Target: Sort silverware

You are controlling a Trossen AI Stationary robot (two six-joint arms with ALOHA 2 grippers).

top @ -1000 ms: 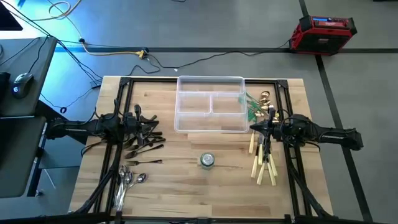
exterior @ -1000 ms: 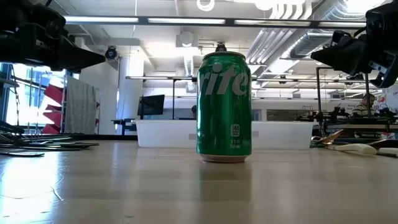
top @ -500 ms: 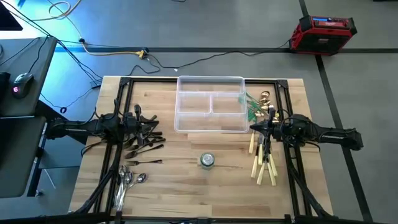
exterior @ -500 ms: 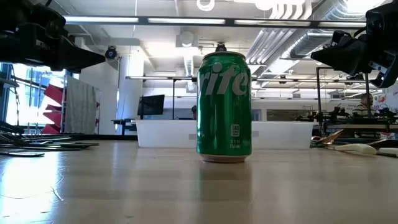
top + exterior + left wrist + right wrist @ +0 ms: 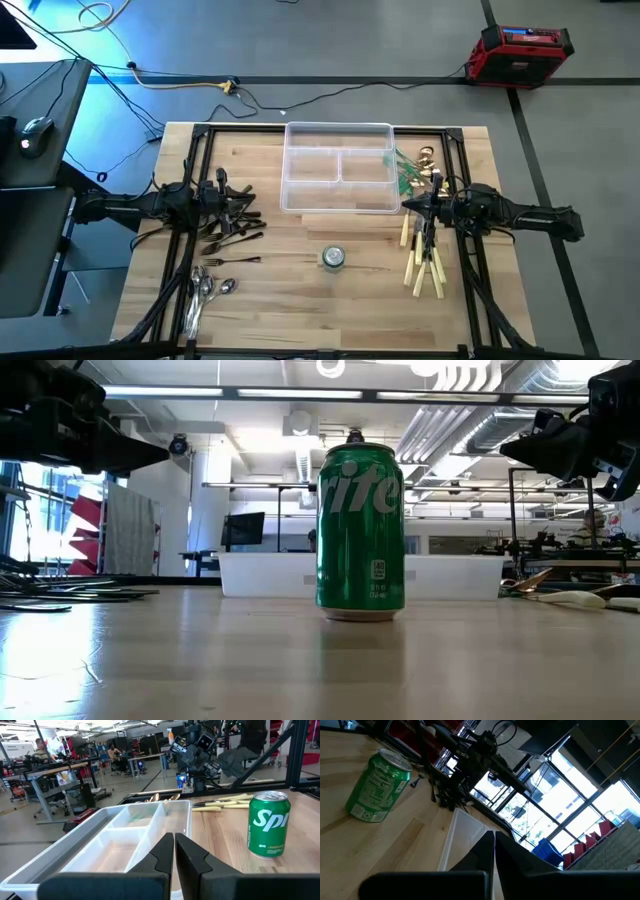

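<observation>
The silverware lies in loose groups on the wooden table. Dark forks [image 5: 232, 226] lie at the left and shiny spoons [image 5: 206, 289] near the front left. Cream-handled knives [image 5: 425, 262] lie at the right, and green-handled pieces [image 5: 408, 170] rest by the tray's right end. My left gripper [image 5: 236, 201] hangs level above the forks, shut and empty, its fingers together in the left wrist view [image 5: 174, 851]. My right gripper [image 5: 407, 205] hangs level above the knives' far ends, also shut and empty [image 5: 494, 849]. The two grippers point at each other.
A clear divided tray [image 5: 338, 168] stands at the table's far middle, nothing showing in its compartments [image 5: 131, 827]. A green soda can [image 5: 333, 258] stands upright in the middle near the front, between the two grippers [image 5: 360, 532]. Bare wood lies around the can.
</observation>
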